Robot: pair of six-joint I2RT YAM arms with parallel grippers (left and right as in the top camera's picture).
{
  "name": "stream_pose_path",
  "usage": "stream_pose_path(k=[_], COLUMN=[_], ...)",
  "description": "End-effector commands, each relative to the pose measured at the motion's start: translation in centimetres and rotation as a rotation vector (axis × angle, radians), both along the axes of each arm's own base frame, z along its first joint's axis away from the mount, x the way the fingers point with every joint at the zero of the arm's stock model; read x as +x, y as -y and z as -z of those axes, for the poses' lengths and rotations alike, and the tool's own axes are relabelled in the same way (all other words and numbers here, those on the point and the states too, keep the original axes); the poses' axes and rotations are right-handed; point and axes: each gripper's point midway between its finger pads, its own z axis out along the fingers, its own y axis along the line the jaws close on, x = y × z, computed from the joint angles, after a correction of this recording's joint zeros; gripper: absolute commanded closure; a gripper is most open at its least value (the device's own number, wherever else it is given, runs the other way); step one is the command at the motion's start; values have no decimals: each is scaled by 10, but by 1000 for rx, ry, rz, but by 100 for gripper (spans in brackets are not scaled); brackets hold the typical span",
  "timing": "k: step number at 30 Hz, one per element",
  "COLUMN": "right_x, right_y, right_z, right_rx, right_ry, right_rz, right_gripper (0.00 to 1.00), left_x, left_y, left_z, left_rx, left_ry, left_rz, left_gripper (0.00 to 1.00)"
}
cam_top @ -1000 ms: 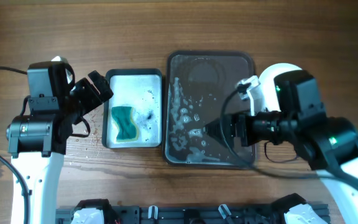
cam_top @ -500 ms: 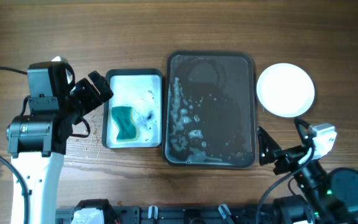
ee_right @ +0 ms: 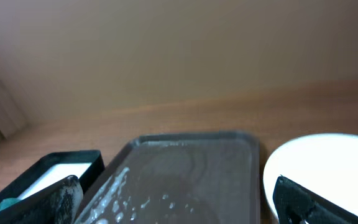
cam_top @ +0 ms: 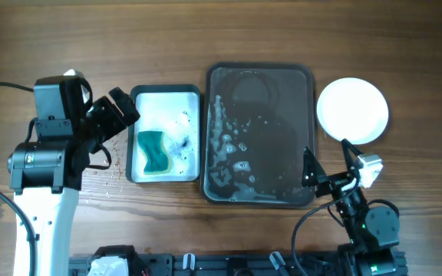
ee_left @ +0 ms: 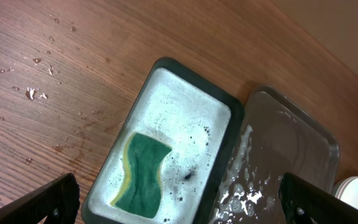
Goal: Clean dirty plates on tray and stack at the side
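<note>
The plates [cam_top: 352,112] show as one clean white disc on the worktop [cam_top: 206,31], just right of the tray [cam_top: 278,123], which holds only suds. We have pulled our right gripper [cam_top: 328,163] back off them, wide open and empty. Our left gripper [cam_top: 118,110] hangs open and empty near the sponge [cam_top: 153,151]. We judge the task finished.

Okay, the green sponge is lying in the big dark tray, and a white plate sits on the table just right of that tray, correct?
Not quite. The green sponge lies in the smaller tray, left of the dark tray, not in the dark one. The overhead view shows it. The white plate does sit on the table just right of the dark tray.
</note>
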Motion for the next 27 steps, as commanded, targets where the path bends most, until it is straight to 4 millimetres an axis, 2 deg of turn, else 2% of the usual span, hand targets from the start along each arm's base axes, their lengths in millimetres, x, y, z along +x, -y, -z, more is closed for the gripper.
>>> stream_pose_path(k=[1,18,23,24,27], right_x=[0,1,1,1,1], right_y=[5,5,5,5,5], right_z=[-5,-5,-5,-5,-5], right_rx=[55,55,54,55,55], right_ry=[8,7,7,7,7], right_rz=[27,27,27,27,27], right_gripper=[0,0,0,0,0], left_x=[2,0,-30,-38,-53], left_y=[0,0,-2,-9,-8], left_z=[-6,-5,-21,-26,-49], left_rx=[-7,-7,21,52,66], left_ry=[17,17,120,161,361], left_rz=[1,2,-2,-25,-20], left_gripper=[0,0,0,0,0])
